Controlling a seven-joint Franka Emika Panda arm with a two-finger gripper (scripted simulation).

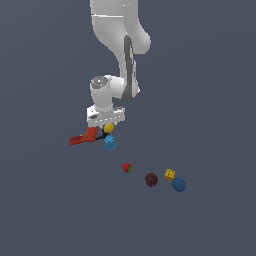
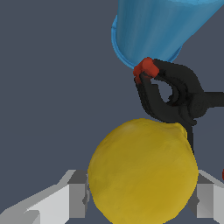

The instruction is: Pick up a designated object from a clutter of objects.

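The designated object, a mustard-yellow lumpy ball (image 2: 142, 168), sits between my two grey fingers (image 2: 72, 199), which press against its sides. My gripper (image 1: 107, 130) is shut on it, and the ball (image 1: 109, 128) shows just under the white hand in the exterior view. The rest of the clutter of objects lies around: a black clamp with red tips (image 2: 173, 94) right beside the ball, and a light-blue smooth-sided piece (image 1: 110, 143) just past it. I cannot tell whether the ball still touches the floor.
Toward the exterior view's right lie a strawberry (image 1: 127, 168), a dark maroon ball (image 1: 151, 179), a small yellow cube (image 1: 170, 174) and a blue ball (image 1: 179, 184). The light-blue piece (image 2: 153, 30) looms close in the wrist view.
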